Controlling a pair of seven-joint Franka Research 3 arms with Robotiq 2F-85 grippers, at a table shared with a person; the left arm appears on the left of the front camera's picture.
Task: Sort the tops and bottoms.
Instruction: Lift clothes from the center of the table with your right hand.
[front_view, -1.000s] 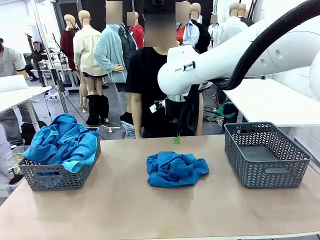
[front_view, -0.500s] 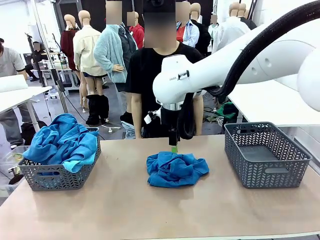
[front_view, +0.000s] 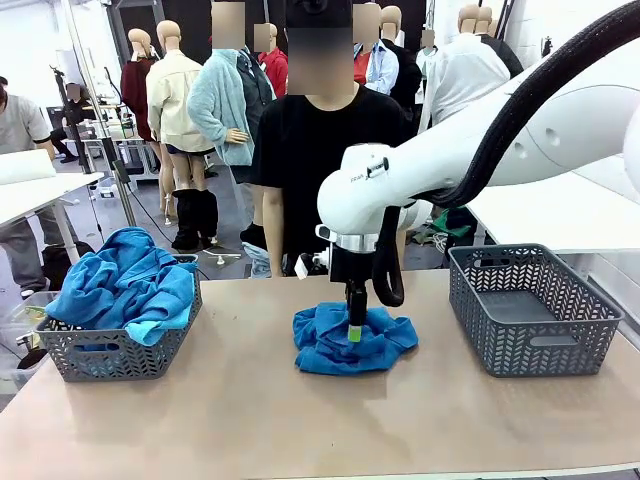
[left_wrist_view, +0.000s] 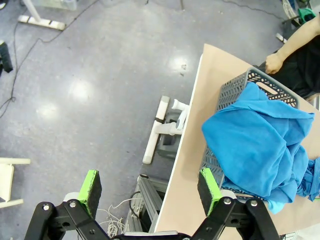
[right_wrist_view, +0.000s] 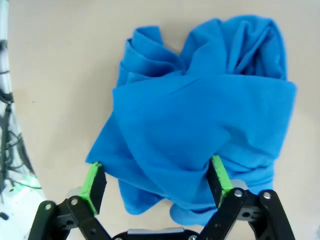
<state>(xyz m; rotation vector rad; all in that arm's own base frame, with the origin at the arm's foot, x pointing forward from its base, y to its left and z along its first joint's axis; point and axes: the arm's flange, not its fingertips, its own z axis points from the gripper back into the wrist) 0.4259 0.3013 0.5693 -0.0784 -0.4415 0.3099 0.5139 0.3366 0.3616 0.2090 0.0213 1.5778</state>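
The right gripper (front_view: 354, 333) hangs open over the crumpled top (front_view: 352, 338) mid-worktop (front_view: 300, 420); the left gripper (left_wrist_view: 150, 186) is open beside the full basket (left_wrist_view: 235, 90).

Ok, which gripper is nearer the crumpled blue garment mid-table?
Right. The right gripper hangs open directly over the crumpled blue garment; the left gripper is open off the table's edge, beside the heaped left basket.

Right claw (front_view: 354, 328) open over crumpled blue top (front_view: 345, 342) between two grey baskets (front_view: 533, 309).
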